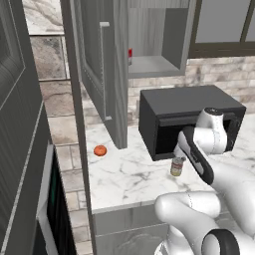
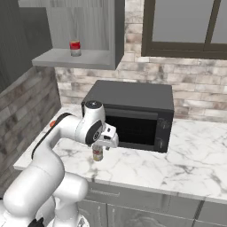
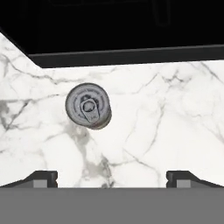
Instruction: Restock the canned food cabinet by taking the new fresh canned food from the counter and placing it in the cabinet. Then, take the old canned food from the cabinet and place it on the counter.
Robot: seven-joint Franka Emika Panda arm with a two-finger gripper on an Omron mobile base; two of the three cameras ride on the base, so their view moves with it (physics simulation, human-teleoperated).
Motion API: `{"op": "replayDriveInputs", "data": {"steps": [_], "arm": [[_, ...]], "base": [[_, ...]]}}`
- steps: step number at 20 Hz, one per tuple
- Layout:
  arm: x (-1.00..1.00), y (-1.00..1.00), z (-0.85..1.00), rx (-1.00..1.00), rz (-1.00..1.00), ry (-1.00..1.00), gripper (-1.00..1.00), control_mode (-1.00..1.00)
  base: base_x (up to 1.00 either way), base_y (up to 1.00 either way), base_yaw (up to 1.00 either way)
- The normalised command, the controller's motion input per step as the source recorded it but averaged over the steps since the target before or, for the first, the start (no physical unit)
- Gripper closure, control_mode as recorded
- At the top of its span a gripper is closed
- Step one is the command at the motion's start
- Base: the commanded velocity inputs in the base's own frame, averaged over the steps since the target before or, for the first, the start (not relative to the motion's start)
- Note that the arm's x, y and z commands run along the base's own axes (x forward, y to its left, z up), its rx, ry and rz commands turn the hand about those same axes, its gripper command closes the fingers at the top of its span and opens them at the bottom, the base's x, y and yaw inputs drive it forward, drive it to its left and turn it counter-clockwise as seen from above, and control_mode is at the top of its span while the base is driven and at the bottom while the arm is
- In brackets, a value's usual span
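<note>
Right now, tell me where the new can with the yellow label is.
The new fresh canned food stands upright on the counter, just in front of the black microwave, below the open gripper.

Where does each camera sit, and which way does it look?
Left base view: behind the arm's left, facing the open cabinet, microwave; arm lower right.
Right base view: behind its right, facing the counter; arm lower left.
Hand view: straight down at the new fresh canned food; the gripper open.
All share that can.
</note>
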Motion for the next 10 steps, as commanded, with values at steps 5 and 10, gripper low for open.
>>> {"op": "replayDriveInputs", "data": {"steps": [5,10], "arm": [[0.18,0.26,-0.44,0.00,-0.06,-0.04,-1.00,-1.00],[0.39,0.31,-0.52,-0.05,-0.06,0.01,-1.00,-1.00]], "base": [[0.00,0.00,0.00],[0.00,0.00,0.00]]}}
